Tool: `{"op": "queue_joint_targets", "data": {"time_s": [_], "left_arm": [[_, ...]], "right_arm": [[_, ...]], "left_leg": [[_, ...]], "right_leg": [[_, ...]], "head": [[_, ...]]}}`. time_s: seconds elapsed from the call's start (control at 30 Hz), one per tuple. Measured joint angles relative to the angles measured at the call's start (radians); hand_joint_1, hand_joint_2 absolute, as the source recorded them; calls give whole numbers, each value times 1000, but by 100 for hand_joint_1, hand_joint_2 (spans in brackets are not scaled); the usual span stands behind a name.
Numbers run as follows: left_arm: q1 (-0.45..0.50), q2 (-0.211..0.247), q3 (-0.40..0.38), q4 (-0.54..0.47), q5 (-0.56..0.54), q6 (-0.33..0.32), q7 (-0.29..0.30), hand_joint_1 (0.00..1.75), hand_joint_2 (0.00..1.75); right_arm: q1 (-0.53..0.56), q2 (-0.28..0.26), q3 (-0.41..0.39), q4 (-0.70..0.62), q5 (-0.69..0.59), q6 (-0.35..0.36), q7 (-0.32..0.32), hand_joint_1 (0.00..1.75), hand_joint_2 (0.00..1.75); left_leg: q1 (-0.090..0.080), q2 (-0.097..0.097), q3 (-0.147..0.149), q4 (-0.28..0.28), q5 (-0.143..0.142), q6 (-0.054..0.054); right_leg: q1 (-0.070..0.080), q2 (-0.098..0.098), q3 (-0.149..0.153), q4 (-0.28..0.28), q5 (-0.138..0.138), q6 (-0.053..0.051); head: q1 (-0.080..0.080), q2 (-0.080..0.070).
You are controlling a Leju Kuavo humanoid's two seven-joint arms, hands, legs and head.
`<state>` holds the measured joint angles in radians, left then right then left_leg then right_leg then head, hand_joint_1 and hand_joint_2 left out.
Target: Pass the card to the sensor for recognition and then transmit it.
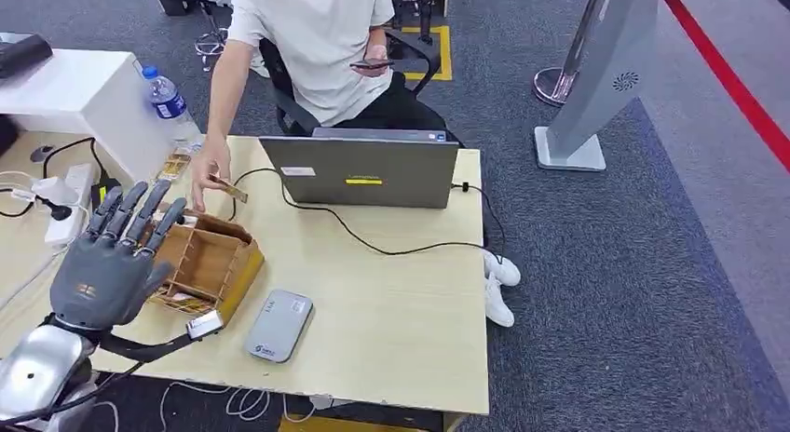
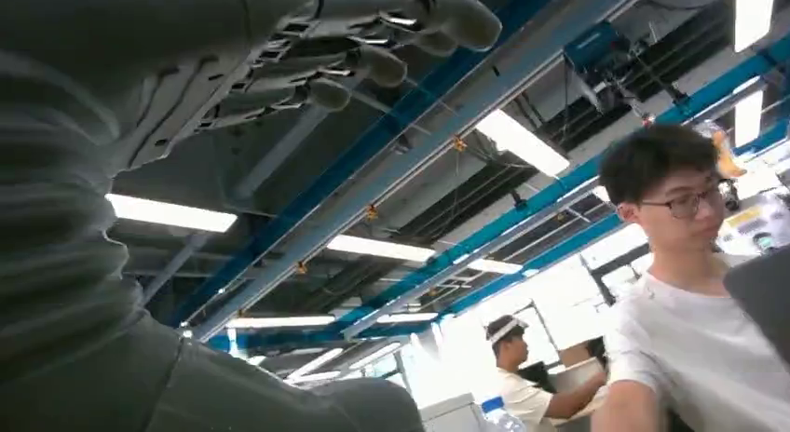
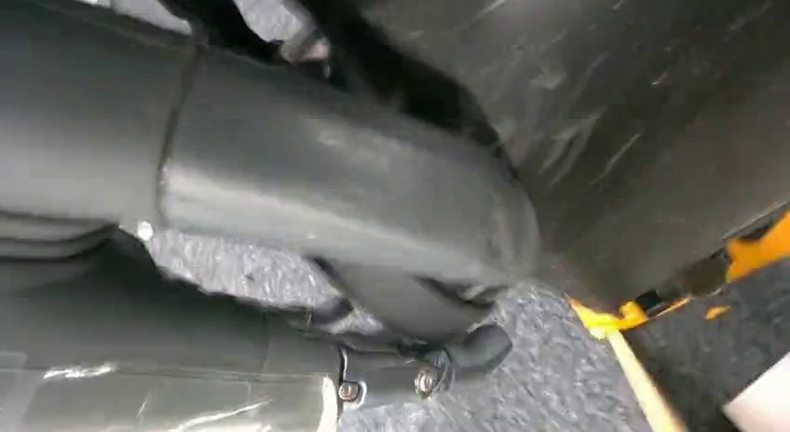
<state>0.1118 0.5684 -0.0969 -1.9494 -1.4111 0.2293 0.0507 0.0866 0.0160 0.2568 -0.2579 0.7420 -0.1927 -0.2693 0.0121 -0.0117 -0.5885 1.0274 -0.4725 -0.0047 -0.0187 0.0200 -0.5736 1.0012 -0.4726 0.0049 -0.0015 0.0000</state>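
Fingers (image 1: 130, 213) of the left hand (image 1: 110, 260) were spread and straight, pinching nothing, palm turned away as I watched the head view. That hand hovered at the near-left edge of the wooden box (image 1: 210, 264), my landmark on the table (image 1: 391, 320). A card (image 1: 228, 189) sat pinched in a person's hand (image 1: 210, 176) just behind the box, held above the tabletop. Close in front of the box and to its right lay the grey sensor (image 1: 279, 325), flat on the table. A laptop (image 1: 365, 171) stood farther behind the box on the right, its cable (image 1: 373, 246) trailing across the wood. A water bottle (image 1: 170, 101) stood well behind the box on the left.

From the left wrist view I saw the same fingers (image 2: 373, 64) apart and extended against the ceiling lights, with the person (image 2: 689, 292) beyond them.

From the right wrist view I could make out the right hand (image 3: 354, 227) as a blurred grey mass over carpet; whether its fingers were spread or closed I could not tell.
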Motion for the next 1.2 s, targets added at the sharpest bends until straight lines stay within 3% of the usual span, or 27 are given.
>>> {"op": "queue_joint_targets", "data": {"time_s": [0.6,0.67,0.7,0.73,0.77,0.8,0.83,0.87,0.97,1.2], "left_arm": [[57,-36,37,-41,-3,-2,0,0,175],[66,-35,38,-44,36,-42,30,0,175],[102,-18,52,-57,115,-119,58,0,175],[166,43,73,-69,236,-223,52,0,175],[217,126,110,-66,409,-322,19,0,175],[258,181,133,-53,497,-374,-9,0,175],[276,226,155,-38,558,-379,-28,0,175],[282,243,165,-32,565,-383,-32,0,175],[311,312,170,-13,534,-415,-31,0,175],[318,359,163,28,521,-430,-17,0,175]], "right_arm": [[55,-21,45,-64,1,1,3,0,0],[66,-30,46,-66,25,25,33,0,0],[76,-60,57,-91,2,51,106,0,0],[74,-53,65,-124,-46,54,165,0,0],[53,-47,53,-107,-96,36,176,0,0],[34,-38,40,-75,-119,24,161,0,0],[17,-34,28,-50,-126,19,149,0,0],[3,-33,23,-40,-126,19,146,0,0],[-47,-25,10,1,-126,18,158,0,0],[-86,-21,-11,47,-123,11,170,0,0]], "left_leg": [[0,0,1,0,0,0],[0,0,1,0,0,0],[0,1,0,-1,-1,-1],[2,6,3,-1,-5,-2],[5,11,7,-1,-5,-3],[6,12,7,0,-5,-4],[5,11,6,0,-4,-4],[5,5,5,0,-4,-3],[6,-1,6,0,-3,-4],[6,-2,5,0,-2,-4]], "right_leg": [[0,-1,1,0,0,0],[0,-1,1,0,0,0],[0,0,4,1,-1,-2],[2,4,4,1,-2,-2],[5,10,5,0,-1,-4],[5,10,4,0,-1,-4],[5,9,3,0,-1,-4],[5,4,4,0,-3,-3],[6,-1,5,0,-4,-5],[5,-2,7,0,-3,-5]], "head": [[2,0],[2,0],[2,0],[5,0],[3,0],[3,0],[-2,0],[-7,0],[0,0],[2,0]]}}
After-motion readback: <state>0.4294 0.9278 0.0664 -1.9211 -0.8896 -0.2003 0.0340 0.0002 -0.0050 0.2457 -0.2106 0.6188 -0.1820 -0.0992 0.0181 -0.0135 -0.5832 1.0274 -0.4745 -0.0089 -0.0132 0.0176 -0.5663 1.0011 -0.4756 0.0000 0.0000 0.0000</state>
